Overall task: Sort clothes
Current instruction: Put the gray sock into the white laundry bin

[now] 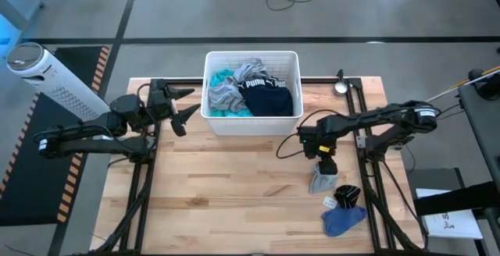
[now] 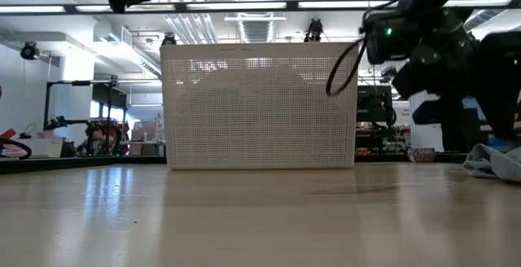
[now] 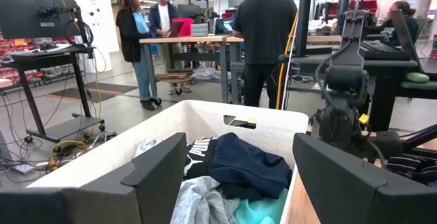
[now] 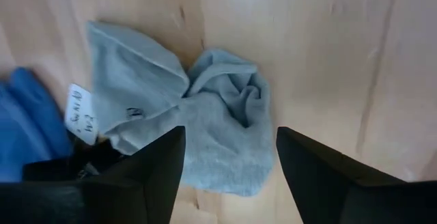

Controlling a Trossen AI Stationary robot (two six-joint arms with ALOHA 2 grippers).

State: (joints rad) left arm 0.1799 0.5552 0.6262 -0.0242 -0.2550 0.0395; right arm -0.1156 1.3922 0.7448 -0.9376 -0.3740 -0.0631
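Observation:
A white bin [image 1: 209, 62] at the table's far middle holds a navy-black garment with white lettering [image 1: 267, 96], grey pieces [image 1: 224, 94] and a teal one [image 1: 221, 76]. My left gripper [image 1: 190, 102] hangs open beside the bin's left wall, raised above the table. My right gripper [image 1: 326, 166] is open just above a crumpled grey garment [image 4: 205, 125] that lies on the table right of centre; its fingers stand over either side of it. A black piece [image 1: 348, 195] and a blue cloth [image 1: 342, 221] lie nearer the front edge.
A white tag [image 4: 78, 113] lies between the grey garment and the blue cloth [image 4: 24, 121]. Bare wood shows across the table's left and middle [image 1: 219, 186]. People stand in the room beyond the bin [image 3: 263, 39]. A white cylinder [image 1: 55, 80] stands off the table's left.

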